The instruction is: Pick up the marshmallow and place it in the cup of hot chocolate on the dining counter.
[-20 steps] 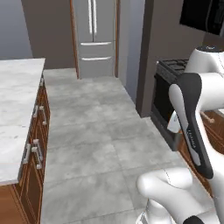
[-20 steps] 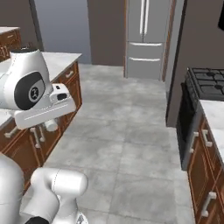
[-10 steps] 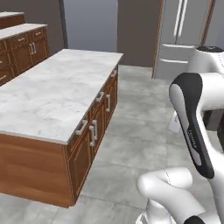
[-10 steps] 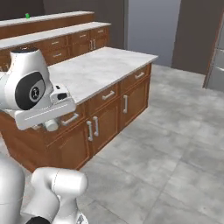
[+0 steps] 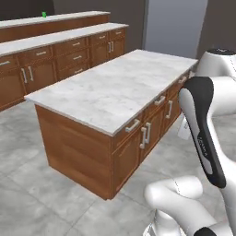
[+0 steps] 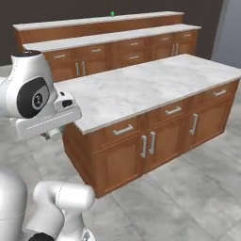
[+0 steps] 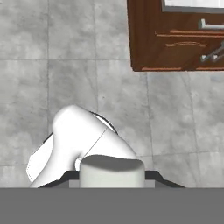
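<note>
- Here, your gripper (image 7: 111, 176) is closed on the marshmallow (image 7: 111, 168), a pale, soft lump pinched between the two dark fingertips (image 7: 70, 176) at the bottom of the hand view.
- Beneath the hand you look down on the grey tiled floor (image 7: 87, 65), with one lower corner of the kitchen island (image 7: 175, 39) and its brown wood side at the top right of that view.
- From the base, the kitchen island (image 5: 115, 87) stands just ahead of your arm, with a white marble top over wood drawers and doors with metal handles.
- Behind it runs a lower row of marble-topped cabinets (image 5: 60, 50), and behind that the raised dining counter (image 5: 78, 18).
- The cup of hot chocolate (image 5: 44, 14), a small green speck at this range, stands on the dining counter's top, back from its near edge and away from both ends.
- In the right base view, the cup (image 6: 112, 13) again sits on that top, well apart from the island and from the marshmallow in your grip.
</note>
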Tool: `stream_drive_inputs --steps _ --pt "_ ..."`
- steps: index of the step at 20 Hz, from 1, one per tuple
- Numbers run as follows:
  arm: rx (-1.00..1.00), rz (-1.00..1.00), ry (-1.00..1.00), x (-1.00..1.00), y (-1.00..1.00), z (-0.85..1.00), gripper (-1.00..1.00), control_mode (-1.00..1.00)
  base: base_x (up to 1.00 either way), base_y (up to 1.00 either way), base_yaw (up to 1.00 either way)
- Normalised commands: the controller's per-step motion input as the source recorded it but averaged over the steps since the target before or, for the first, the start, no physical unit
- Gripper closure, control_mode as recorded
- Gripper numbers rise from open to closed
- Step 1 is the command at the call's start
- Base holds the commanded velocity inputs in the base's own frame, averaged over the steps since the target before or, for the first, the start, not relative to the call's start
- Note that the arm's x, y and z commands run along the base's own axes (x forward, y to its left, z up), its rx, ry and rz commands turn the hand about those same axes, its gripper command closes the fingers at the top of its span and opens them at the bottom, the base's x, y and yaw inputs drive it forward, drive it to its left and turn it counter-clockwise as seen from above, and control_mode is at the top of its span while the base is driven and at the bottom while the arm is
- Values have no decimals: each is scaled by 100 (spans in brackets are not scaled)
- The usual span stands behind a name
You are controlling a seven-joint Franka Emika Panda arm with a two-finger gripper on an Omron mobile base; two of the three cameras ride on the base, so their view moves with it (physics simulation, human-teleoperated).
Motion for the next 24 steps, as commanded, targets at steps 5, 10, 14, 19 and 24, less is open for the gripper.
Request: stream_drive_inputs --steps 5,10,14,19,24 --pt "0 0 0 0 0 0 100 100 -23 30 54" --pt "0 0 0 0 0 0 100 100 -1 49 69" --pt "0 0 0 0 0 0 100 100 8 54 73" --pt "0 0 0 0 0 0 100 100 79 83 44" --pt "0 0 0 0 0 0 100 100 100 30 4"
